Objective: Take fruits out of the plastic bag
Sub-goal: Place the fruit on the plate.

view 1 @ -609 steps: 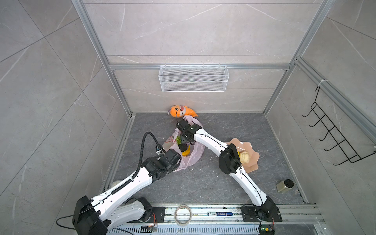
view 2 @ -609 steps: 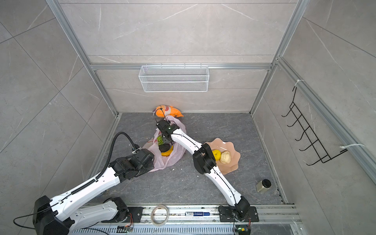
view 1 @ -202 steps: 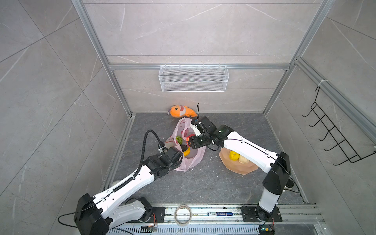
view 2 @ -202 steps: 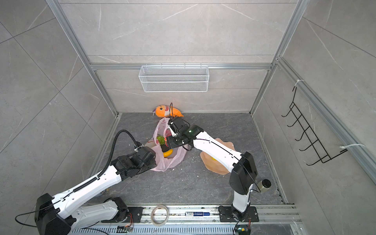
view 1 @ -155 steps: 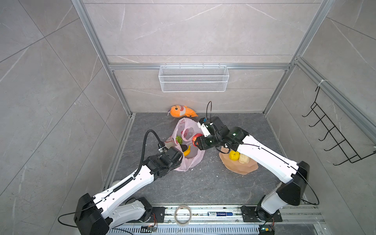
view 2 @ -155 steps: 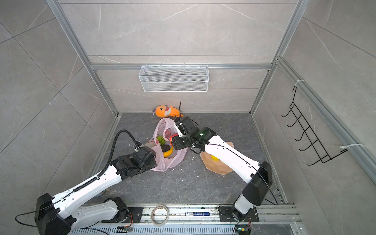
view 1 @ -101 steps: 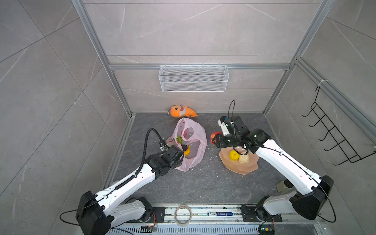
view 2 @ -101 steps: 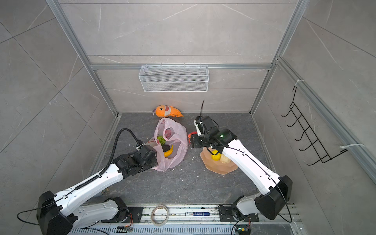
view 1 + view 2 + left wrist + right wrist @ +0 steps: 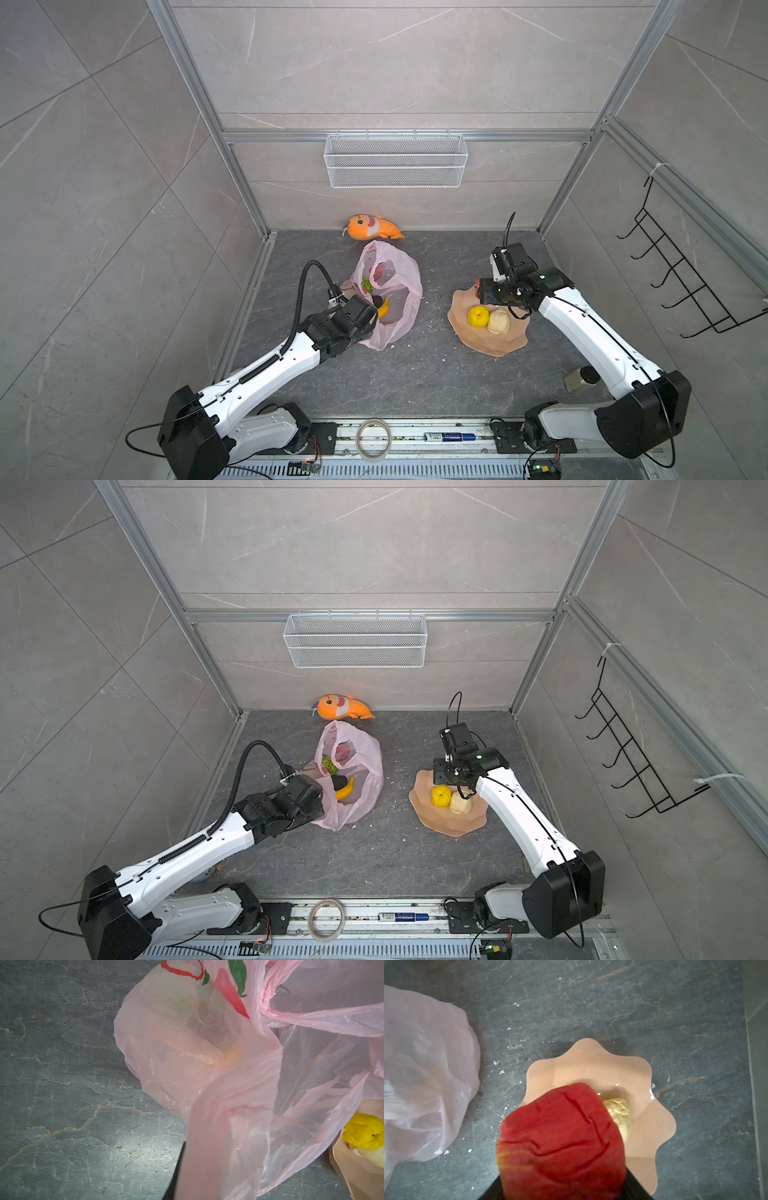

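left gripper (image 9: pixel 371 328) clamped shut on the near rim of the thin translucent pink plastic bag (image 9: pixel 399 286). the left wrist view shows a band of film running straight into the claw. the bag sits mid-floor with its mouth propped open.

in the bag: bumpy green ball (image 9: pixel 366 284), dark avocado (image 9: pixel 377 300) and yellow banana (image 9: pixel 384 308), all bunched on the left-gripper side.

right gripper (image 9: pixel 484 291) is half closed around a red lumpy fruit (image 9: pixel 562 1142). it hovers over the bag-side rim of the peach scalloped plate (image 9: pixel 494 345). yellow lumpy fruit (image 9: pixel 478 316) and beige lumpy fruit (image 9: pixel 498 321) lie touching on the plate.

handling: the fruits look light and soft, and the red one is creased under the jaws, so grip across the middle with modest squeeze. the banana is best pinched mid-length. the bag film is limp and slippery, so it needs the rim held or the mouth will likely collapse.

vs earlier: three seconds ago the right gripper was down inside the bag. a second ago it was at the bag mouth with the red piece. now it is clear of the bag and over the plate. the left arm has barely moved, and the plate count is unchanged at two.
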`<action>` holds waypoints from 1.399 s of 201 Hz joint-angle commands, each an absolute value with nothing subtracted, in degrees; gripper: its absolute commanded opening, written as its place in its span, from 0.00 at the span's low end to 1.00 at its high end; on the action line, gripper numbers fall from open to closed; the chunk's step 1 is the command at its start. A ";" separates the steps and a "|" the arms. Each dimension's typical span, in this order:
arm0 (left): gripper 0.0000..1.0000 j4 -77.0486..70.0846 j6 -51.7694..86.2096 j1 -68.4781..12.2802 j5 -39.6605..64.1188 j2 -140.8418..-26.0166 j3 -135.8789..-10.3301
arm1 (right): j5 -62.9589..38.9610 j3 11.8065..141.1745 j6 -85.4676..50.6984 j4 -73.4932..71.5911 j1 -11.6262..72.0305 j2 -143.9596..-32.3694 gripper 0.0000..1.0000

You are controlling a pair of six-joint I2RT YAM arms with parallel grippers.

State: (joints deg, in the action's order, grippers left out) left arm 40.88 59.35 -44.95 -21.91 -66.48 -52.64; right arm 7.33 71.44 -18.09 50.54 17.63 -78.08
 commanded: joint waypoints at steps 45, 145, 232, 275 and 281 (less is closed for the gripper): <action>0.00 39.99 58.10 -44.65 -21.13 -67.46 -55.02 | 6.68 67.35 -16.35 45.85 11.58 -82.87 0.35; 0.00 39.81 58.01 -44.65 -21.04 -67.80 -55.06 | 8.22 67.34 -15.90 42.42 7.85 -90.49 0.35; 0.00 40.34 58.27 -44.65 -21.71 -67.25 -54.75 | 7.14 67.15 -17.05 39.95 7.61 -96.06 0.37; 0.00 40.41 58.37 -44.66 -21.88 -66.99 -54.68 | 7.12 66.64 -17.05 39.48 7.58 -97.09 0.40; 0.00 40.42 58.36 -44.57 -21.79 -67.03 -54.75 | 7.12 66.68 -17.05 39.40 7.56 -97.23 0.41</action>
